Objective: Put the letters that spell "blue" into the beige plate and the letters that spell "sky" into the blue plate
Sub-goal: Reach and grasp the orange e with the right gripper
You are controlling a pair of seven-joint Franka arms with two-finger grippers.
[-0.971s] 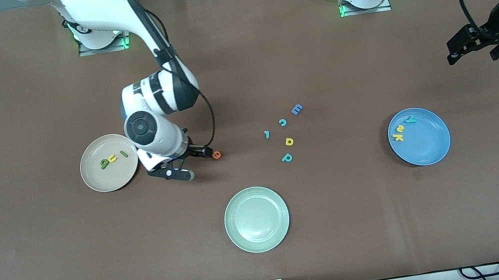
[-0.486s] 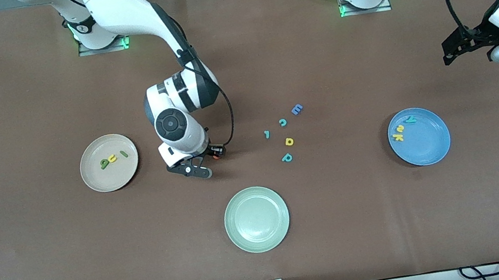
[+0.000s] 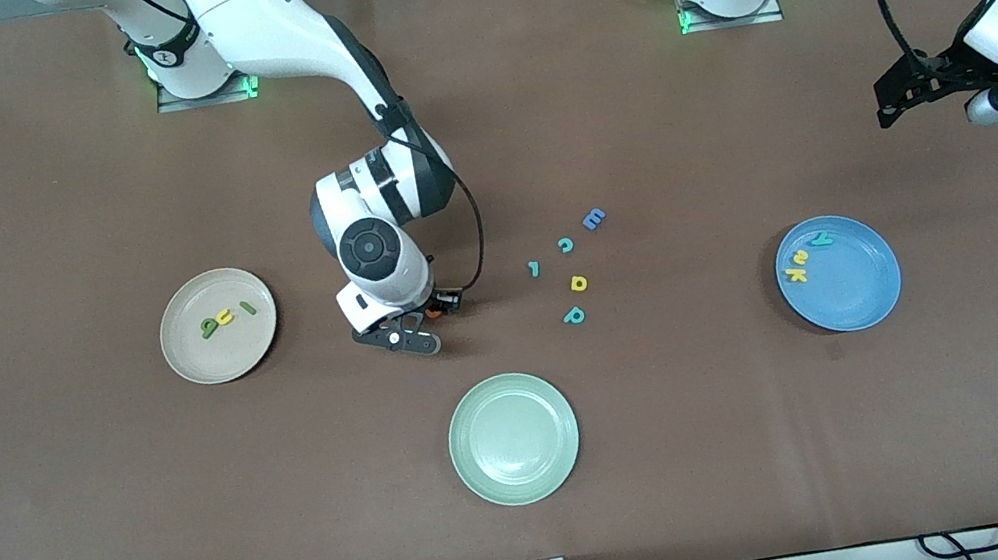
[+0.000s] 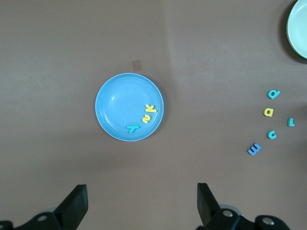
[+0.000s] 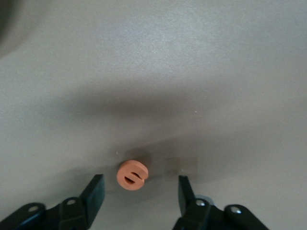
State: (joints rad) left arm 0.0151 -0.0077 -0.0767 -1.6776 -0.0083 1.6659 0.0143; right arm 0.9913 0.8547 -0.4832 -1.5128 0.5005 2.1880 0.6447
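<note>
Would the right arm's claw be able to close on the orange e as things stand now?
Probably yes. The right claw is down at the table with its fingers either side of the orange e, still apart from it, and nothing lies between them. The e sits slightly off-centre, nearer one finger.

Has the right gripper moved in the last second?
Yes. The right gripper went from beside the beige plate toward the teal letters, reaching the orange e.

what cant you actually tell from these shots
- Front view: the orange e is mostly hidden by the right gripper.
- Right wrist view: the fingers flank the e without touching; their rear parts cut off by the edge.
- Front view: letters in the beige plate and blue plate too small to read surely.
</note>
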